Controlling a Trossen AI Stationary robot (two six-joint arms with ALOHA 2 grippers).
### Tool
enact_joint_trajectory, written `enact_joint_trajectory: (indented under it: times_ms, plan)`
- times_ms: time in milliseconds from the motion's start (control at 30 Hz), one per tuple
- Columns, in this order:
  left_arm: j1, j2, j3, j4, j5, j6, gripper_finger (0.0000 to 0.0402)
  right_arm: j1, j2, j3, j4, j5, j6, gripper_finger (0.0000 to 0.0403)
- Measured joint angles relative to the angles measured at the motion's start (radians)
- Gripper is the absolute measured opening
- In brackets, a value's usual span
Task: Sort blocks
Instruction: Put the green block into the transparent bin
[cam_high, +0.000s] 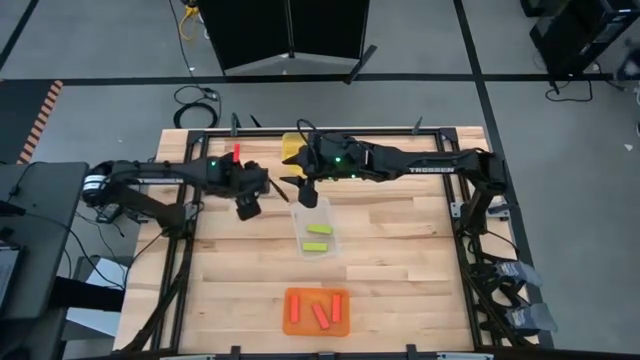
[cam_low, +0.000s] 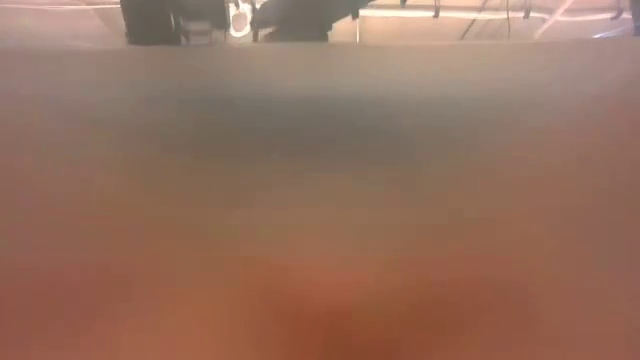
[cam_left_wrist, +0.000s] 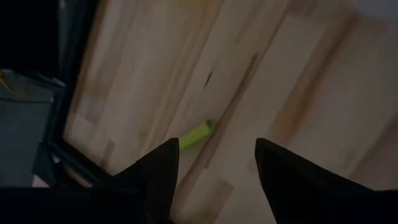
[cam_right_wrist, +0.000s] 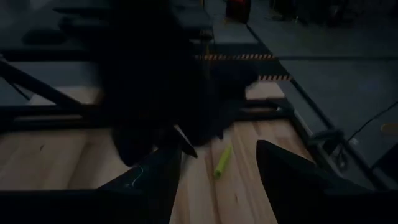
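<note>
Wooden table (cam_high: 400, 270), pale planks inside a dark frame. On it, mid-table, a clear tray (cam_high: 316, 232) holds two lime green blocks (cam_high: 319, 238). Near edge, an orange tray (cam_high: 318, 311) holds three red blocks (cam_high: 320, 314). Far side, a yellow tray (cam_high: 291, 147) shows partly, and a red block (cam_high: 237, 152) lies left of it.

Light wooden butcher-block table (cam_high: 400, 262), planks running lengthwise, bounded by a black metal frame (cam_high: 181, 262). Grey concrete floor (cam_high: 100, 50) all around, crossed by black tape lines (cam_high: 470, 45). Large black cabinet (cam_high: 295, 30) beyond the table's far edge. Coiled black cable (cam_high: 197, 97) and yellow cable (cam_high: 188, 18) lying on the floor nearby. Orange-and-black striped hazard strip (cam_high: 50, 100) at one side. Dark equipment (cam_high: 585, 35) in the far corner. Low view mostly a brown blur.
</note>
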Motion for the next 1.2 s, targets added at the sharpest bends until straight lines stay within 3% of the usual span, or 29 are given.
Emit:
enact_joint_trajectory:
  times_ms: [200,400,700,1000,1200]
  plan:
    - [0.142,0.000,-0.117,0.063,0.028,0.109,0.0218,0.025,-0.076,-0.002,-0.045,0.040,-0.034,0.0220]
    - [0.314,0.000,-0.163,0.045,0.024,-0.023,0.0197,0.063,-0.165,-0.095,-0.048,0.070,-0.041,0.0220]
    - [0.470,0.000,-0.203,0.093,0.094,-0.134,0.0013,0.139,-0.351,-0.284,-0.023,0.174,-0.041,0.0220]
    - [0.532,0.003,-0.303,0.143,0.145,-0.246,0.0004,0.214,-0.529,-0.457,0.067,0.264,-0.013,0.0220]
    - [0.533,0.003,-0.393,0.233,0.147,-0.278,0.0003,0.239,-0.563,-0.515,0.098,0.305,-0.011,0.0220]
